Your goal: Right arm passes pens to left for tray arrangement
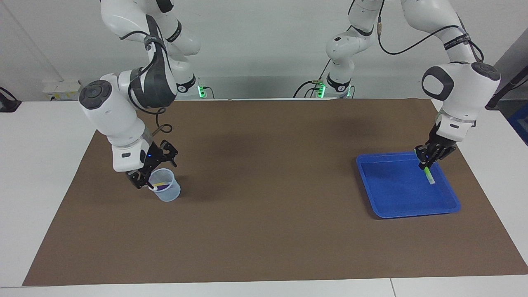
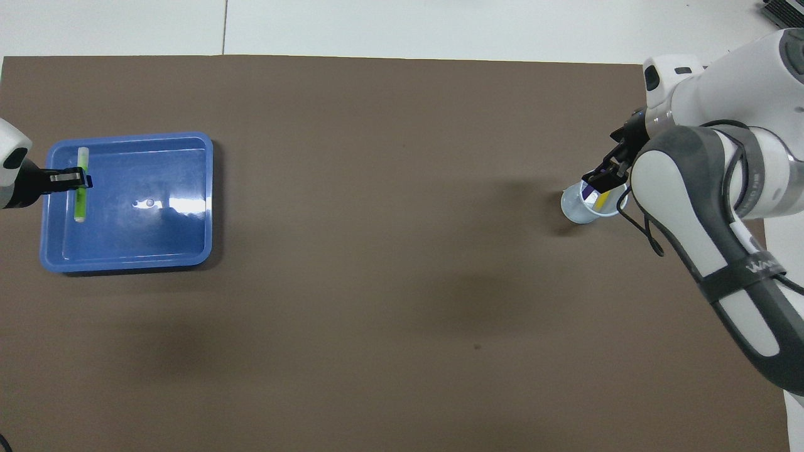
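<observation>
Now | your left claw (image 1: 427,161) clamps the thin green marker pen (image 1: 429,175) over the blue plastic tray (image 1: 406,194) | right claw (image 1: 149,175) gapes at the translucent cup (image 1: 167,192) | pens look light, stiff, slick: pinch mid-barrel.

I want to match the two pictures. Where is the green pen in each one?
Facing view: the green pen is at the right, held by the left gripper over the blue tray.
Overhead view: the same pen is at the left, over the tray.
Shared landmark: the blue tray, at the left arm's end of the table.
</observation>
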